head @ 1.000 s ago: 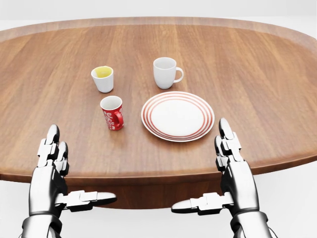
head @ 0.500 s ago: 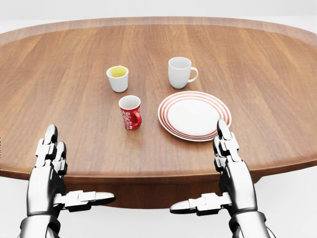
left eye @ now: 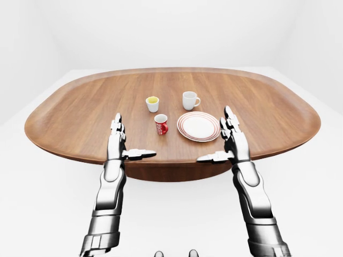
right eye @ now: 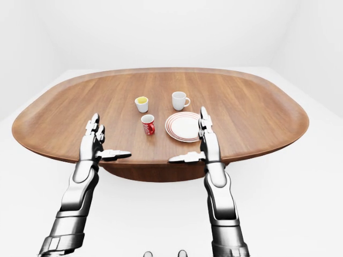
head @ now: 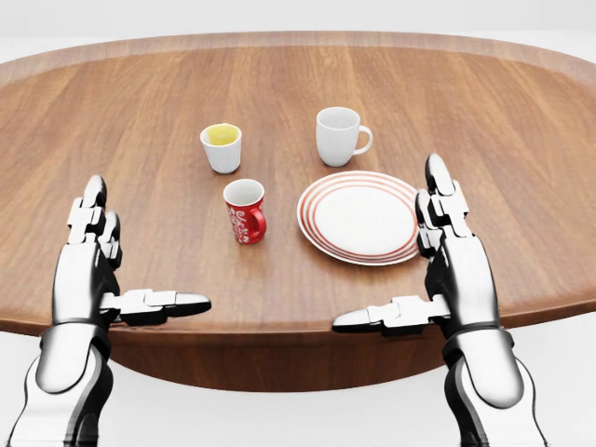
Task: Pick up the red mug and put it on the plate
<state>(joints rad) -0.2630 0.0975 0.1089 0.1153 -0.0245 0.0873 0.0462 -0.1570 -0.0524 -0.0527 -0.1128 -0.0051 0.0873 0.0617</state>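
The red mug (head: 245, 211) stands upright on the wooden table (head: 130, 93), with its handle turned toward the plate. The white plate with red rings (head: 358, 219) lies just right of the mug and has nothing on it. My left hand (head: 147, 247) hovers open over the table's near edge, below and left of the mug. My right hand (head: 389, 244) is open too, its fingers (head: 441, 200) beside the plate's right rim and its thumb pointing left. Neither hand touches anything.
A white mug (head: 338, 136) stands above the plate. A small white cup with a yellow inside (head: 222, 147) stands above the red mug. In the left-eye view the oval table (left eye: 80, 107) stands alone on a white floor.
The camera first shifted, sliding the table and its things to the right. Since then both open hands have risen and reached forward over the table's near edge. The mugs and plate stay put.
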